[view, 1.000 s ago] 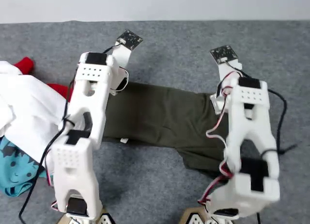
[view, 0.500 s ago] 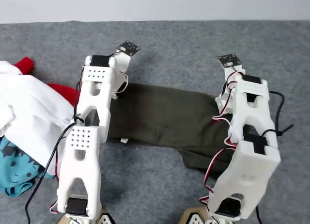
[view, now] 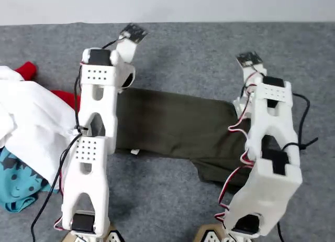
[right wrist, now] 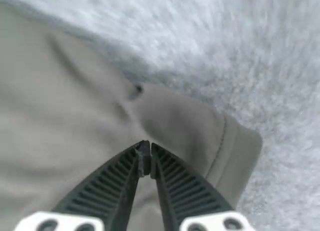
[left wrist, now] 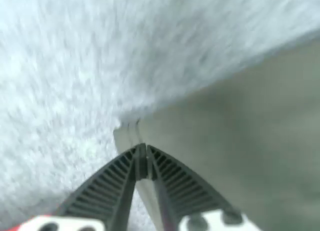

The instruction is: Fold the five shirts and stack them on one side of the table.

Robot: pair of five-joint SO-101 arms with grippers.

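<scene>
Olive-green cloth shirt (view: 172,124) lies spread flat across middle of grey felt table (view: 209,48). Left pincer (left wrist: 142,158) clenched empty above shirt's far corner hem. Right pincer (right wrist: 145,156) clenched empty above fabric fold at opposite end. Heap of white, red, teal shirts (view: 26,121) at table's left side.

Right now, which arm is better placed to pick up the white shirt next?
Left, probably. The white shirt lies beside the left arm; the right arm stands beyond the green shirt. The left claw, shut but empty above that shirt's edge, must open first.
</scene>
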